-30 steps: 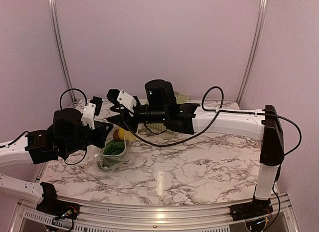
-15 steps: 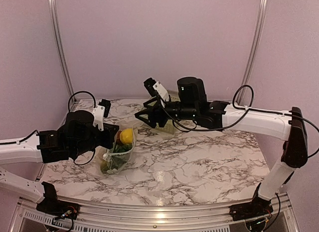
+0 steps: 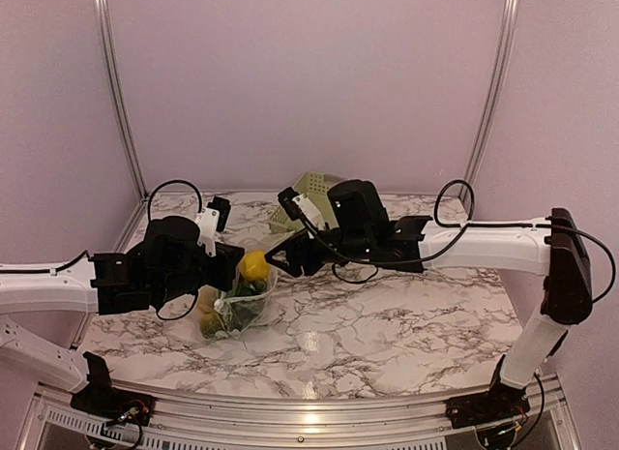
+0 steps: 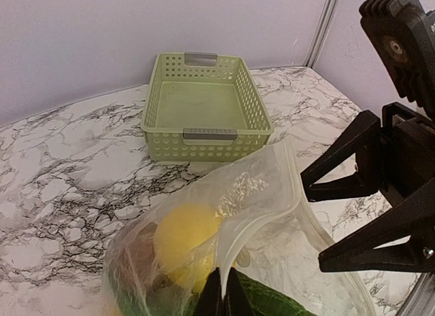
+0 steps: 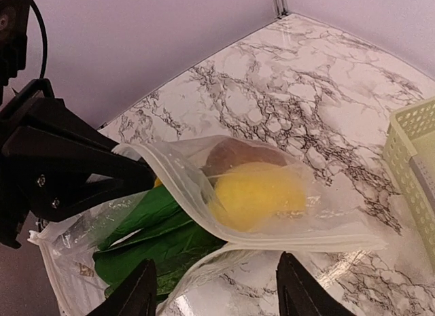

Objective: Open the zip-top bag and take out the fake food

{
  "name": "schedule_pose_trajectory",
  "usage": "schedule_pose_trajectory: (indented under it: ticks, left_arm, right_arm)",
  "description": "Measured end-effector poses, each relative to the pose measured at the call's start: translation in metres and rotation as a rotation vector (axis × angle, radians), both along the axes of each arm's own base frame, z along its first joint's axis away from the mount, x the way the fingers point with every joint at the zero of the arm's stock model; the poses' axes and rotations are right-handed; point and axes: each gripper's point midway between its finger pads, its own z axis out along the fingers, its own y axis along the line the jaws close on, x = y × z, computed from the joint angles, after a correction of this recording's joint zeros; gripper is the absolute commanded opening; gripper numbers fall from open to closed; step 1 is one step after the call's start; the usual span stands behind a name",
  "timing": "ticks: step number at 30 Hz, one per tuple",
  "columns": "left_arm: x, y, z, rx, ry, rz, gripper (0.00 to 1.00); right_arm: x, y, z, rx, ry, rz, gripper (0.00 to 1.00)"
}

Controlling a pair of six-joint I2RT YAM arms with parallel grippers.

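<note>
My left claw (image 4: 221, 290) is clamped tight on the rim of the bag (image 4: 272, 187). My right claw (image 5: 214, 292) stands open at the bag's mouth, gripping nothing. Inside the bag I see the lemon (image 5: 255, 194) and leaves (image 5: 153, 227). The bag hangs over the worktop (image 3: 387, 324), and the basket (image 4: 204, 134) sits beyond it.

We count:
- bag (image 4: 265, 187): one.
- Inside bag, we see lemon (image 5: 255, 194): one; brown piece (image 5: 234, 153): one.
- greens (image 5: 156, 234): overlapping behind plastic, so we cannot fix number.
- basket (image 4: 197, 105): one, with two grey handles: far handle (image 4: 201, 58), near handle (image 4: 209, 134).
- Arms: two, left arm (image 3: 58, 285) and right arm (image 3: 484, 245).
- Grippers: two, one per arm, left gripper (image 4: 221, 292) and right gripper (image 5: 216, 275); two fingers (image 5: 136, 295) on each.
- table (image 3: 387, 324): one.
</note>
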Motion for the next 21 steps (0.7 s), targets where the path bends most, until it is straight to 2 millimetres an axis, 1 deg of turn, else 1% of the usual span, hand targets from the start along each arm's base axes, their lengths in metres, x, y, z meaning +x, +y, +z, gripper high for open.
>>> schedule_pose_trajectory:
  ticks: [2,3,6,9,10,11,15,18,19,21]
  left_arm:
    - [0.0,-0.002,-0.001,-0.002,0.003,-0.005,0.0]
    - [0.0,-0.002,-0.001,-0.003,0.004,-0.006,0.0]
    - [0.0,-0.003,-0.002,-0.004,0.007,-0.007,0.0]
    - [0.0,-0.003,-0.003,-0.007,0.008,-0.004,0.0]
    - [0.001,-0.003,-0.003,-0.008,0.009,0.0,0.0]
    - [0.001,-0.002,-0.002,-0.01,0.009,0.005,0.0]
    - [0.001,0.004,0.006,-0.025,-0.005,0.024,0.0]
    - [-0.001,0.013,0.016,-0.042,-0.022,0.044,0.0]
    - [-0.002,0.015,0.017,-0.043,-0.023,0.047,0.04]
    - [-0.004,0.017,0.019,-0.042,-0.022,0.043,0.17]
  right_arm:
    - [-0.002,0.004,-0.014,-0.021,0.03,-0.002,0.51]
    - [-0.002,0.005,-0.019,-0.029,0.039,-0.005,0.47]
    - [-0.001,0.004,-0.029,-0.056,0.06,-0.03,0.28]
    - [0.003,-0.001,-0.033,-0.071,0.061,-0.063,0.11]
    - [0.004,-0.003,-0.035,-0.074,0.062,-0.075,0.03]
    - [0.006,-0.007,-0.038,-0.081,0.065,-0.087,0.0]
    - [0.007,-0.025,-0.053,-0.114,0.084,-0.124,0.0]
    - [0.012,-0.032,-0.053,-0.116,0.08,-0.143,0.0]
    - [0.013,-0.032,-0.052,-0.111,0.075,-0.143,0.0]
    - [0.013,-0.031,-0.049,-0.103,0.068,-0.136,0.0]
